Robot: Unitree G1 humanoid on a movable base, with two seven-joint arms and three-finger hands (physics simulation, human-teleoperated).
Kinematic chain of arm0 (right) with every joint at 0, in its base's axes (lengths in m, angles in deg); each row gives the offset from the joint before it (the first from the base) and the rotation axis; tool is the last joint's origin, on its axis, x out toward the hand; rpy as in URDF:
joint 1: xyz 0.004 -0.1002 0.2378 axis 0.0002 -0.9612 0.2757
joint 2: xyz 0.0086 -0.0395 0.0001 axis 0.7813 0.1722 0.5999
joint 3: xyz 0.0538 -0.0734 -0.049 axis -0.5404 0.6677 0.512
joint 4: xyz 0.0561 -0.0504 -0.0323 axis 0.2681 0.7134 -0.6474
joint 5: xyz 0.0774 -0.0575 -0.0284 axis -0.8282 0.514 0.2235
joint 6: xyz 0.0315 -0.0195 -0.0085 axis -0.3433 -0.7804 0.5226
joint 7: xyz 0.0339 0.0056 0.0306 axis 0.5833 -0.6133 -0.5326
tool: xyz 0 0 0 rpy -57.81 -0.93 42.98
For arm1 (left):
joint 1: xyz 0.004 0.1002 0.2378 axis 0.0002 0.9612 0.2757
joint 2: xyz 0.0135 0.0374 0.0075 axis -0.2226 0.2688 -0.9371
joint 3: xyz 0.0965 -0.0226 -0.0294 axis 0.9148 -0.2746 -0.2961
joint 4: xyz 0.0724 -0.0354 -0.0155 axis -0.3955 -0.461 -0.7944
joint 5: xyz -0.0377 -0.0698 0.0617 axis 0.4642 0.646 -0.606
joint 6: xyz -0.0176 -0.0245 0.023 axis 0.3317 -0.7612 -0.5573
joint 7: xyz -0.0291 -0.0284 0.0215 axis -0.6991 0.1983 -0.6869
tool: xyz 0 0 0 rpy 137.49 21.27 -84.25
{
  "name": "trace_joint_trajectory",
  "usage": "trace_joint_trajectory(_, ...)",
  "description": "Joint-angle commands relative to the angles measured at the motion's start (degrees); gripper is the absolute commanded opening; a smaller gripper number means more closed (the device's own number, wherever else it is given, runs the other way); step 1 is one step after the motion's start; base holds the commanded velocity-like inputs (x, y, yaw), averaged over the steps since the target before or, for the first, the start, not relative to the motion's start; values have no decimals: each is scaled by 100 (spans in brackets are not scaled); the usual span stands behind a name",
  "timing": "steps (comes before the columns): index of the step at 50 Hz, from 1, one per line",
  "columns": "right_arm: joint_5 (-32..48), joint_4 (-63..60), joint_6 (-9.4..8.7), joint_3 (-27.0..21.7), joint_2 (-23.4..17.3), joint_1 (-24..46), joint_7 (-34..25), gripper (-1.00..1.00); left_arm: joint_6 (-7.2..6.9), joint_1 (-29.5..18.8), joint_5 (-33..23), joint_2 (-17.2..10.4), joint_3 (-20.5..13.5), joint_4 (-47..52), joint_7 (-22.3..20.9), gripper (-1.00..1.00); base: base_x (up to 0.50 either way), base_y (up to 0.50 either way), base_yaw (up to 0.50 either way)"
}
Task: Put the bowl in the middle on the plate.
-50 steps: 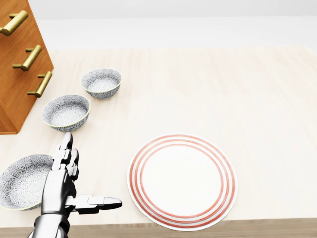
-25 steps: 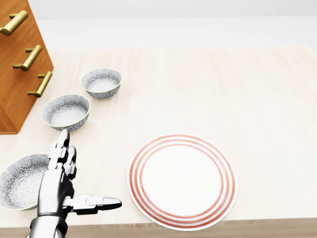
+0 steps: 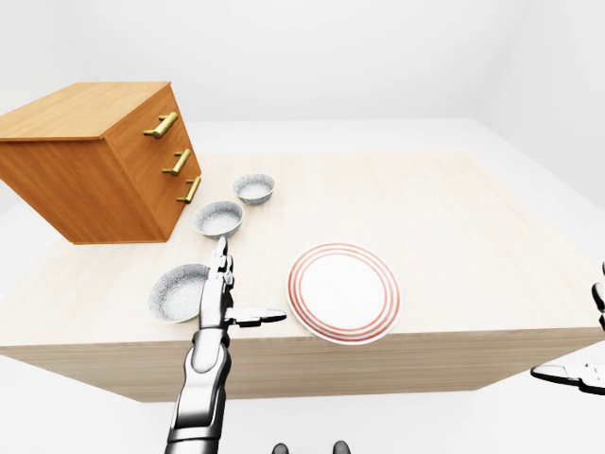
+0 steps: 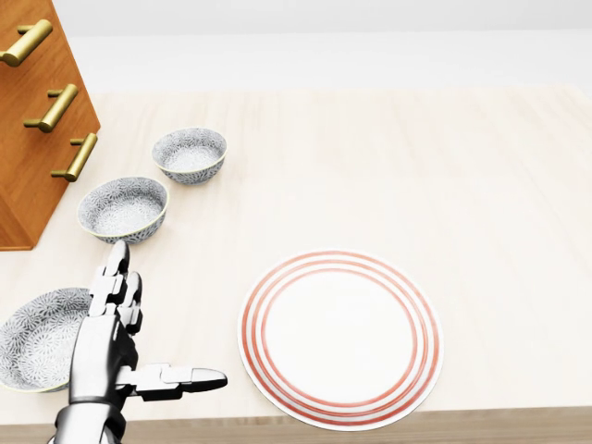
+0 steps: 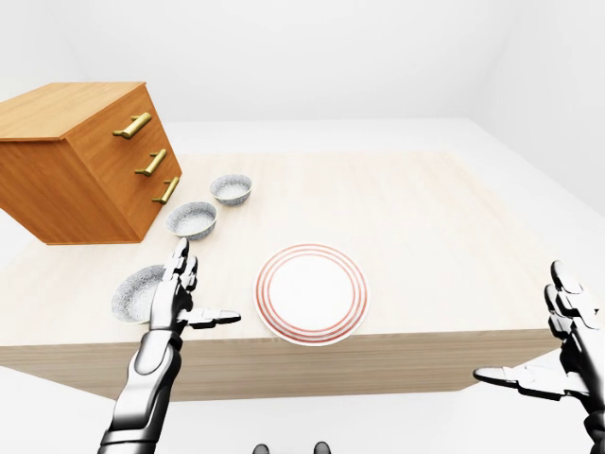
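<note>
Three grey patterned bowls run in a diagonal line at the left of the head view: the far bowl [image 4: 190, 154], the middle bowl [image 4: 123, 209] and a wider near bowl [image 4: 37, 340]. A white plate [image 4: 340, 338] with red rings lies to the right of them, near the table's bottom edge. My left hand [image 4: 159, 322] is open, flat over the table between the near bowl and the plate; its fingers [image 4: 117, 268] point up at the middle bowl, just short of it, and the thumb sticks out right. My right hand [image 5: 526, 333] hangs open, low and off the table's right side.
A wooden drawer chest [image 4: 37, 120] with brass handles stands at the left, close beside the middle and far bowls. The table's near edge [image 4: 370, 430] runs just below the plate. Light wooden tabletop [image 4: 462, 185] stretches to the right.
My left hand has drifted slightly to the left, still open. The bowls and the plate have not moved.
</note>
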Motion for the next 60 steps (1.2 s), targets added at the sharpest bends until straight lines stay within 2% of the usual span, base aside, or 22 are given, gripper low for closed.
trace_joint_trajectory(1, 18, 13, 0, -7, -6, -19, -6, 100, -55, 45, -12, 8, 17, 101, -1, 100, 0, 0, 0)
trace_joint_trajectory(5, -11, 24, 0, -17, -10, 2, -7, 100, 2, 21, -11, 4, 6, 19, -4, 100, 0, 0, 0)
trace_joint_trajectory(7, 59, 42, 0, 24, 21, -24, 3, 100, 85, -32, -2, -3, -9, -116, -8, 100, 0, 0, 0)
trace_joint_trajectory(9, 0, -61, 0, -11, 21, -24, -37, 100, 88, -33, 0, -4, -8, -121, -8, 100, 0, 0, 0)
trace_joint_trajectory(13, -55, -107, 0, -29, 2, -32, -230, 100, -23, 37, -8, 12, 23, 56, -3, 100, 0, 0, 0)
trace_joint_trajectory(17, -69, 6, 0, -27, -4, -18, -245, 100, 33, -11, -7, 5, 12, -53, -6, 100, 0, 0, 0)
trace_joint_trajectory(18, -113, -24, 0, -20, -14, -37, -275, 100, 99, -38, -30, -16, 4, -135, -13, 100, 30, 27, 0)
trace_joint_trajectory(22, -96, -84, 0, -32, 0, -49, -275, 100, 111, -46, -34, -16, 0, -159, -19, 100, 30, 27, 0)
trace_joint_trajectory(43, 32, 125, 0, 43, -1, -22, -275, 100, 52, 2, -47, -5, 8, -55, -21, 100, 30, 26, 0)
trace_joint_trajectory(60, 9, 42, 0, 25, 3, -35, -275, 100, 34, 5, -59, 0, 18, -39, -10, 100, 23, 6, 0)
